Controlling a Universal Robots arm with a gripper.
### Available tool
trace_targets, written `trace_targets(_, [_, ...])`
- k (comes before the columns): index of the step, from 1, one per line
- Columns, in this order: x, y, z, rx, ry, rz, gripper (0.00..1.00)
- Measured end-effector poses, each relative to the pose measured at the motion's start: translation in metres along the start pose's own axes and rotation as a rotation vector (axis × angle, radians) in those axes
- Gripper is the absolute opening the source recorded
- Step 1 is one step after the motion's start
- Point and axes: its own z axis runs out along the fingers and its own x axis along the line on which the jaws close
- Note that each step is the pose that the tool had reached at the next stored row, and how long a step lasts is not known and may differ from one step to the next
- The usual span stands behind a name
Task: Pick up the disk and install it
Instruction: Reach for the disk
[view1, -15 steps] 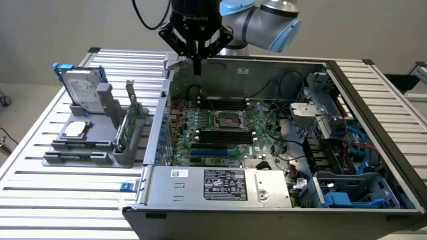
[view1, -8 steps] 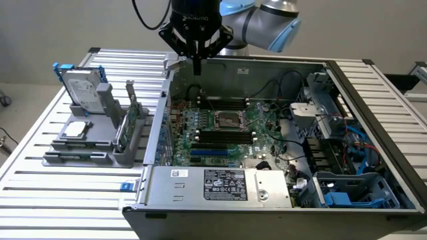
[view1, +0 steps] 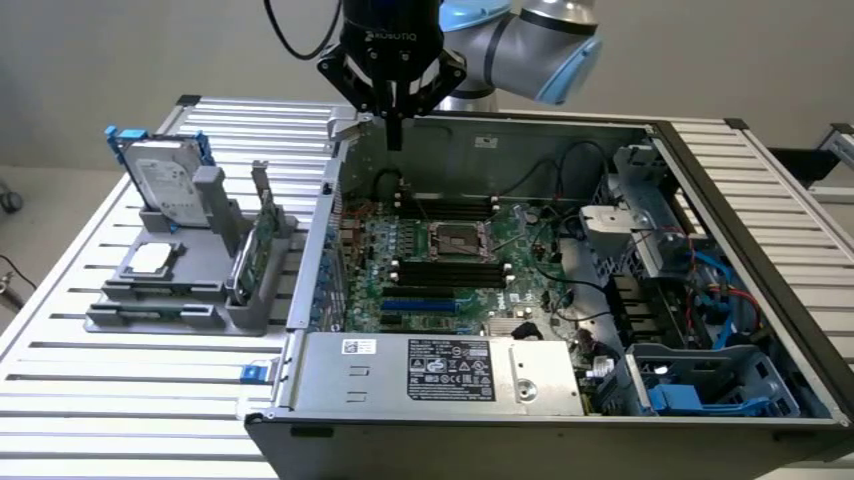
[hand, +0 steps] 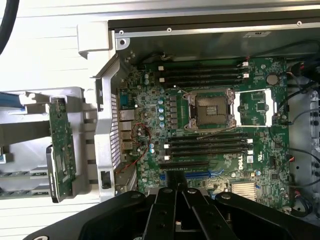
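The pincer (view1: 394, 138) hangs with its black fingers pressed together and nothing between them, poised above the far edge of an open computer case (view1: 674, 150). In the wrist view the closed pincer (hand: 181, 189) looks straight down on the green motherboard (hand: 225, 145), where the empty processor socket (hand: 210, 107) sits between rows of black memory slots. The grey and blue robot arm (view1: 534, 40) rises behind the case.

The disk (view1: 167, 180) is well apart from the pincer, at the exterior view's left. It stands on edge in a grey holder (view1: 180, 312), white label facing out, with its blue carrier showing along the top. In front of it, lying flat on the same holder, is a small silver processor chip (view1: 151, 258). A thin green circuit card (view1: 260, 240) stands upright in the holder's side nearest the case. Holder and case both rest on a slatted metal tabletop (view1: 120, 410). A silver power supply (view1: 441, 368) fills the case's near corner.
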Motion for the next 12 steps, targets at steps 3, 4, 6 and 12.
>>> trace_targets(3, [0.0,0.0,0.0,0.0,0.0,0.0,0.11])
trace_targets(4, [0.0,0.0,0.0,0.0,0.0,0.0,0.11])
trace_targets(6, [0.0,0.0,0.0,0.0,0.0,0.0,0.11])
trace_targets(12, [0.0,0.0,0.0,0.0,0.0,0.0,0.11])
